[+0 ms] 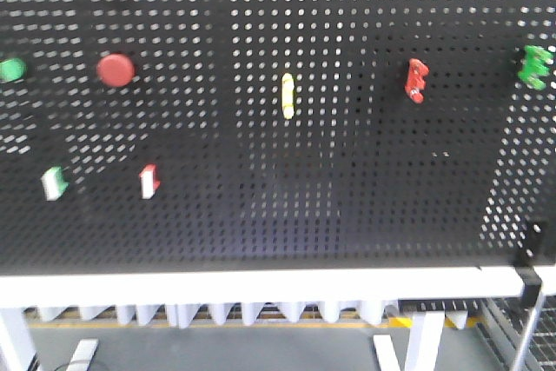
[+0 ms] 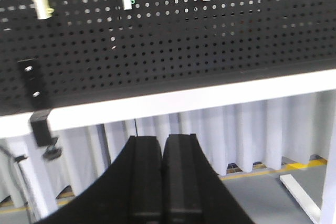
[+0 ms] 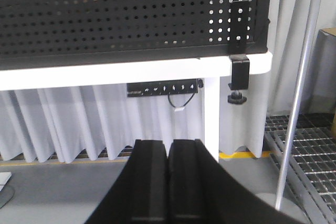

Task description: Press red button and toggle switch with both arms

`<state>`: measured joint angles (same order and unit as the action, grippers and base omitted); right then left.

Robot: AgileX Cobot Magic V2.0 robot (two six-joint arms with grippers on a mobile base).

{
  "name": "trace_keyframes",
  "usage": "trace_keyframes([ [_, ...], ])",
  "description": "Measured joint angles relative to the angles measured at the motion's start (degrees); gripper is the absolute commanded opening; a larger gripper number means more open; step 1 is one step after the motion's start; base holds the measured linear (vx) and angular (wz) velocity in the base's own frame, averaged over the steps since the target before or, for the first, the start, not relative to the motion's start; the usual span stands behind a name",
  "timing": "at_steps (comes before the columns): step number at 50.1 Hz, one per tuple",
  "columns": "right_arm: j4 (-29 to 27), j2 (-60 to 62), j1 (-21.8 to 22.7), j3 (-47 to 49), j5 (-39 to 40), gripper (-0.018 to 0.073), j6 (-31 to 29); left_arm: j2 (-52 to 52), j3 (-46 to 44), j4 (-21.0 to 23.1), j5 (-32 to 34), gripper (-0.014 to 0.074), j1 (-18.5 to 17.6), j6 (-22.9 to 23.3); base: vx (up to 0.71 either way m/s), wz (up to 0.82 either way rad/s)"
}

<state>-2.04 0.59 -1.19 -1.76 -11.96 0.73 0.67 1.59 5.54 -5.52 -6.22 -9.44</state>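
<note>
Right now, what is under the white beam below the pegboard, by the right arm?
A power strip, a white curtain and a white leg. The curtain hides whatever lies behind it.

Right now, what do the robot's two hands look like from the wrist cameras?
Both look alike. The left hand is matte black, with two thick, flat-faced fingers whose outer edges flare out in curves toward the base. The right hand has the same black colour and shape. No cables, markings or labels show on either.

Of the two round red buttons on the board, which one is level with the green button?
The lower red button; the green button sits left of it.
</note>
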Motion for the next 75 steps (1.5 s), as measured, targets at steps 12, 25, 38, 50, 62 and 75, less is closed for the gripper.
trace_keyframes([
  [12, 0.0, 0.0, 0.0, 0.0, 0.0, 0.0, 0.0, 0.0, 0.0, 0.0, 0.0, 0.0001, 0.0, 0.0, 0.25, -0.02],
  [25, 0.0, 0.0, 0.0, 0.0, 0.0, 0.0, 0.0, 0.0, 0.0, 0.0, 0.07, 0.0001, 0.0, 0.0, 0.16, 0.05],
  [38, 0.0, 0.0, 0.0, 0.0, 0.0, 0.0, 0.0, 0.0, 0.0, 0.0, 0.01, 0.0001, 0.0, 0.0, 0.1, 0.04],
  [50, 0.0, 0.0, 0.0, 0.0, 0.0, 0.0, 0.0, 0.0, 0.0, 0.0, 0.01, 0.0001, 0.0, 0.0, 0.05, 0.02],
  [62, 0.0, 0.0, 0.0, 0.0, 0.0, 0.0, 0.0, 0.0, 0.0, 0.0, 0.01, 0.0001, 0.0, 0.0, 0.01, 0.0],
  [75, 0.0, 0.0, 0.0, 0.0, 0.0, 0.0, 0.0, 0.0, 0.0, 0.0, 0.01, 0.0001, 0.0, 0.0, 0.0, 0.0],
])
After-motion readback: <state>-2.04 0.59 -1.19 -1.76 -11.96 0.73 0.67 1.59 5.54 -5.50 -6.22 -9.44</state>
